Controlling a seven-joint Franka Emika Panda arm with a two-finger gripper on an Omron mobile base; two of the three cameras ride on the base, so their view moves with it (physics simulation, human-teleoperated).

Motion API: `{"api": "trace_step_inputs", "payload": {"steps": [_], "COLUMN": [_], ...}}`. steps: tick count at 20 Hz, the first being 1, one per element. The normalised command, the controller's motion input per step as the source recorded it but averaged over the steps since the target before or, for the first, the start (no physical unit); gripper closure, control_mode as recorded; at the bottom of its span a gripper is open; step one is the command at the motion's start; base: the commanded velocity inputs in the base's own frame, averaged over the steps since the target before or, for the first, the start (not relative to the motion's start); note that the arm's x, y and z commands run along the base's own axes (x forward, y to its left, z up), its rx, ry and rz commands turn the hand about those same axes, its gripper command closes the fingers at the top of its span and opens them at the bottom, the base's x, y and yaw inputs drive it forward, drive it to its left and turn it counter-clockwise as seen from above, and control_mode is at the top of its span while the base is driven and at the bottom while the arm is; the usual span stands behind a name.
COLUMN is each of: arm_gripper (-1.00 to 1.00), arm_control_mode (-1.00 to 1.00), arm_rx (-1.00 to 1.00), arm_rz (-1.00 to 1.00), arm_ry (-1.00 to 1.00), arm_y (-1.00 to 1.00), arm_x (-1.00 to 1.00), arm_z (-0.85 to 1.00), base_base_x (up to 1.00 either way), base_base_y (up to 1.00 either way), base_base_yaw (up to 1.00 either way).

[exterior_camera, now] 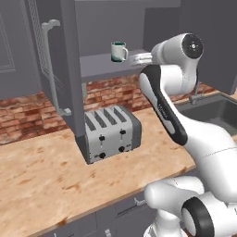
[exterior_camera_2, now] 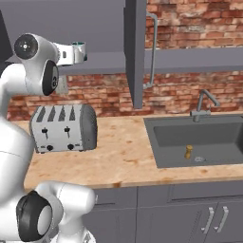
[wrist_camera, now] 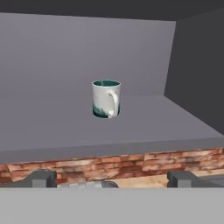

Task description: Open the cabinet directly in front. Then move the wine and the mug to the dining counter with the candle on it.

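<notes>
The cabinet stands open, its left door [exterior_camera: 58, 69] swung out and its right door [exterior_camera_2: 135, 52] seen edge-on. The white mug [exterior_camera: 119, 51] with a teal rim stands upright and alone on the grey shelf [wrist_camera: 65, 131]. In the hand view the mug [wrist_camera: 106, 99] is straight ahead, handle towards me. My gripper [exterior_camera: 134, 59] hovers level with the shelf edge, just right of the mug, and is open and apart from it. Its fingertips [wrist_camera: 41, 178] are spread wide with nothing between them. From the right, the gripper [exterior_camera_2: 75, 52] half covers the mug [exterior_camera_2: 82, 51]. The wine, dining counter and candle are out of view.
A silver toaster [exterior_camera: 111, 132] sits on the tan counter [exterior_camera: 46, 176] under the shelf. A sink [exterior_camera_2: 199, 137] with a faucet [exterior_camera_2: 204, 104] lies to the right. A brick wall backs the counter. The open doors flank the shelf on both sides.
</notes>
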Motion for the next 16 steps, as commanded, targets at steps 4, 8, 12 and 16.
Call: {"api": "trace_step_inputs", "payload": {"steps": [4,8,12,16], "arm_gripper": [-1.0,-1.0,-1.0,-1.0], "arm_control_mode": [-1.0,-1.0,-1.0,-1.0], "arm_rx": [0.0,0.0,0.0,0.0], "arm_rz": [0.0,0.0,0.0,0.01], "arm_ry": [0.04,0.11,0.02,0.01], "arm_y": [0.0,0.0,-0.01,0.0], "arm_x": [0.31,0.41,0.28,0.24], "arm_z": [0.02,0.02,0.0,0.0], "base_base_x": [0.0,0.0,0.0,0.0], "base_base_y": [0.0,0.0,0.0,0.0], "base_base_yaw": [0.0,0.0,0.0,0.0]}}
